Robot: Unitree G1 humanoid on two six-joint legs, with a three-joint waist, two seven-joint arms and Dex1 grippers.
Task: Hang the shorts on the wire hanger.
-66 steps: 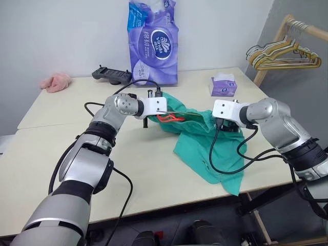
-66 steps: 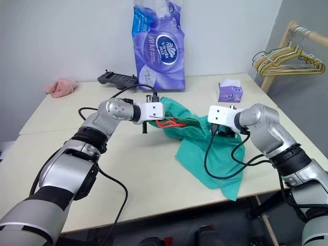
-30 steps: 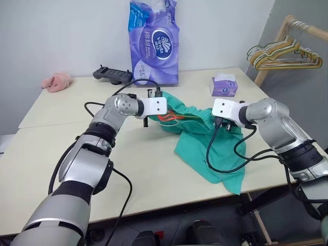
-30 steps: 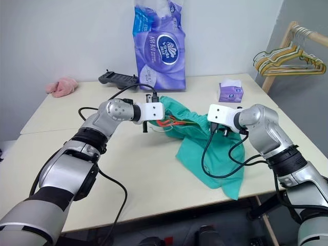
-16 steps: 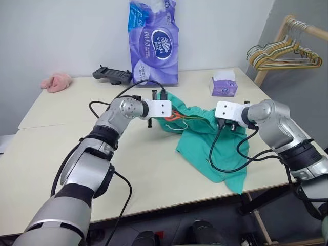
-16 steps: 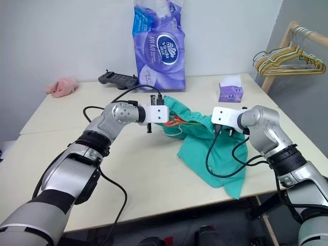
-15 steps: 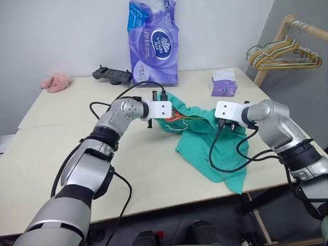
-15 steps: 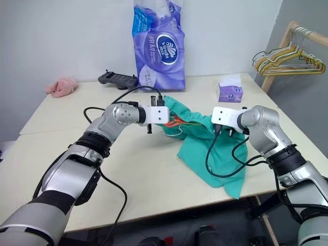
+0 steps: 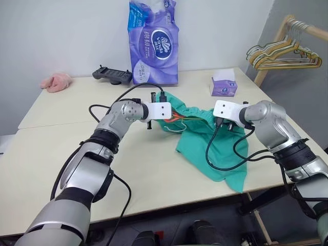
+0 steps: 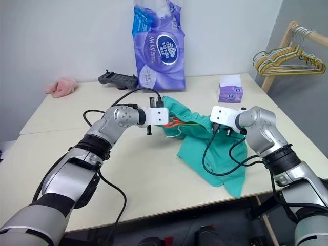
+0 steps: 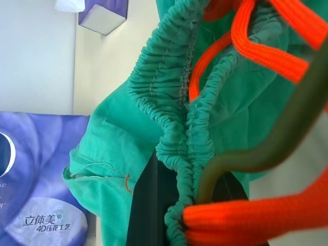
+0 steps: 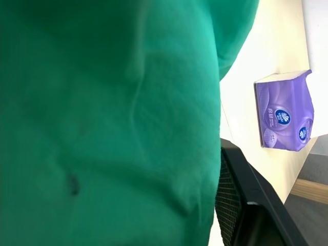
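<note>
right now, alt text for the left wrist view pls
Close-up of the teal shorts: the gathered waistband and a bend of the dark wire hanger sit pinched in the left gripper, with the orange drawstring looping across. A purple tissue pack lies behind on the table.

A pale beige table (image 9: 154,169) fills the middle of the head view, with a seam running across its left half. At far left on it lies a pink cloth (image 9: 56,81). Near the back edge, left of centre, rests a dark controller (image 9: 111,75), and just right of it stands a tall purple tissue pack (image 9: 153,42). A small purple tissue box (image 9: 223,85) sits toward the upper right. The shorts (image 9: 212,148) lie crumpled right of centre, their lower end reaching the table's front edge.
</note>
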